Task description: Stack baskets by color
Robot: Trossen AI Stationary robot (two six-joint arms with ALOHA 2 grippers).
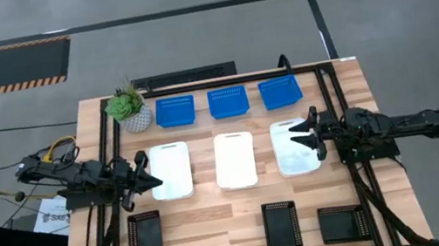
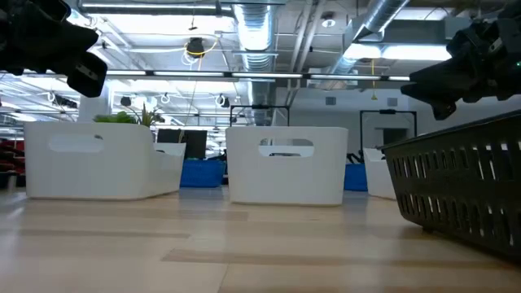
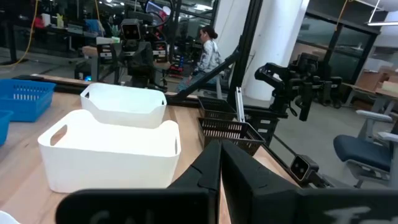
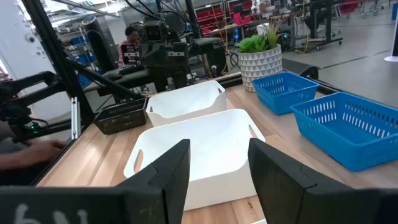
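One white basket [image 1: 293, 148] directly under the open right claw [image 1: 297, 138].

Three blue baskets [image 1: 227, 102], tiny holes in walls. Three white baskets [image 1: 235, 158], plain. Three black baskets [image 1: 281, 226], mesh walls. Worktop [image 1: 217, 220] light wood with stripes. Plant [image 1: 124, 103] green, pot [image 1: 138, 120] white with diamond pattern. Both arms black.

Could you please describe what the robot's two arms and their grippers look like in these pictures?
Both arms are dark, nearly black, built of chunky jointed segments. The left gripper and right gripper each end in two tapered, pointed fingers; up close the right fingers are flat, matte black wedges. Yellow and dark cables bunch near the left arm's base. Faint pale lettering shows on the wrist housings, unreadable.
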